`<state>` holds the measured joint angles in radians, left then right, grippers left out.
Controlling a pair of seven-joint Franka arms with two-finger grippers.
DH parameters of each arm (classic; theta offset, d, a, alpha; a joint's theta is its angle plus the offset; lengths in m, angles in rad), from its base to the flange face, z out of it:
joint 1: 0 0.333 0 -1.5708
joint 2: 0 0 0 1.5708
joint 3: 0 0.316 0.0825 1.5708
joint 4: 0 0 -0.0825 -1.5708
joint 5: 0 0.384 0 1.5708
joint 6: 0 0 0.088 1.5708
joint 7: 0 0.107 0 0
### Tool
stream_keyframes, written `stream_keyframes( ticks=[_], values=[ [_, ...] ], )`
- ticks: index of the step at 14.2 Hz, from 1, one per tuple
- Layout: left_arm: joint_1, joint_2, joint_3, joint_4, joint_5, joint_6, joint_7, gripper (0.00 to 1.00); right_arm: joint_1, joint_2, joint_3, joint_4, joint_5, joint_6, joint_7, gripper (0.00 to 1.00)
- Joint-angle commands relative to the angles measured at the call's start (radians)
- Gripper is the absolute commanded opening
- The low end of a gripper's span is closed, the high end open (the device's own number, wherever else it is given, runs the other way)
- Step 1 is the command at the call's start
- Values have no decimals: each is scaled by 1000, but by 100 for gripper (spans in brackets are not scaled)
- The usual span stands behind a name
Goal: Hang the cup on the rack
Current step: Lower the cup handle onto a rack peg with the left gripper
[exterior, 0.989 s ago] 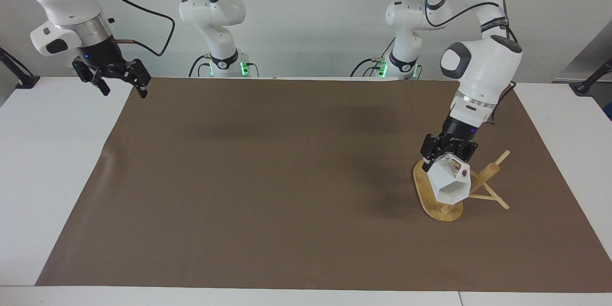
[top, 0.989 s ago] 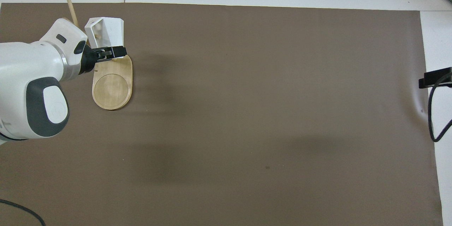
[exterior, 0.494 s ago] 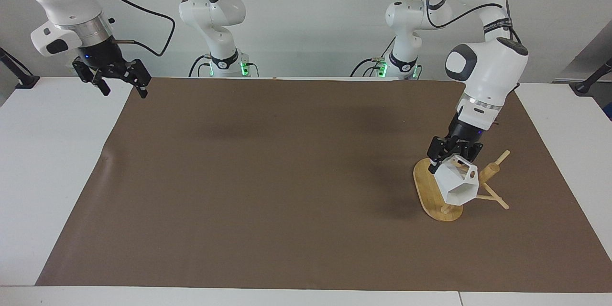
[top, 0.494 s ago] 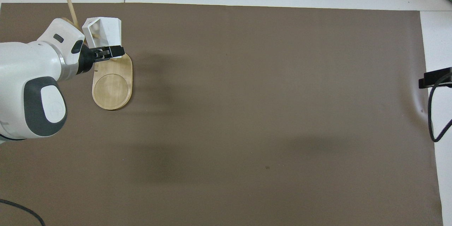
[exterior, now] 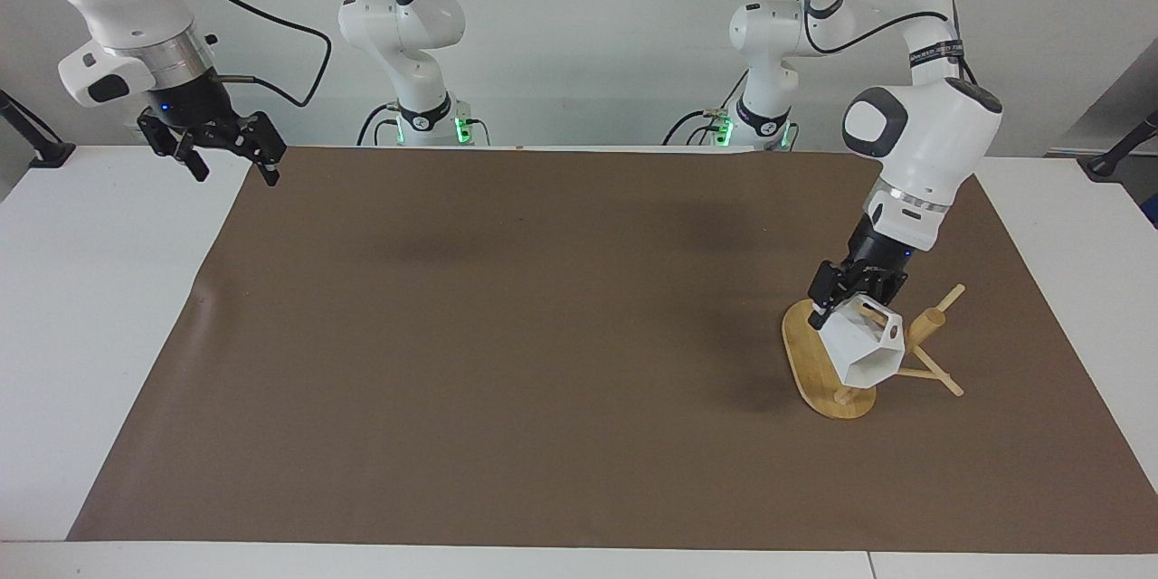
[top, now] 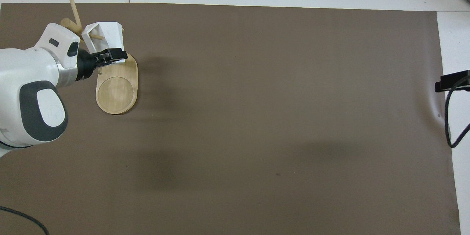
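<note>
Since the cup (exterior: 864,350) doesn't hang by its handle yet, left gripper (exterior: 846,300) clamps it tilted over the rack (exterior: 819,375), peg poking inside; right gripper (exterior: 226,149) waits wide open.

brown mat (exterior: 507,335) | covers white table (exterior: 81,289) | black cable (top: 449,117) at edge

Matt white plastic-looking cup (exterior: 864,351) — smooth pale wooden rack (exterior: 814,362) — matt brown mat (exterior: 507,335).
</note>
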<state>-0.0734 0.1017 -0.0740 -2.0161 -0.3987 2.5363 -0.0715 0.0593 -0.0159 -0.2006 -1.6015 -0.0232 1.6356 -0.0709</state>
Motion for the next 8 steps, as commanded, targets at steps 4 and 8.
stream_keyframes(
  ticks=[4,8],
  values=[
    [-3,-16,-3,-15,-11,18,2,100,-3,-26,4,-28,-1,-5,-23,100],
    [6,-30,-1,32,9,-80,2,100,-3,-26,4,-28,0,-5,-23,100]
  ],
)
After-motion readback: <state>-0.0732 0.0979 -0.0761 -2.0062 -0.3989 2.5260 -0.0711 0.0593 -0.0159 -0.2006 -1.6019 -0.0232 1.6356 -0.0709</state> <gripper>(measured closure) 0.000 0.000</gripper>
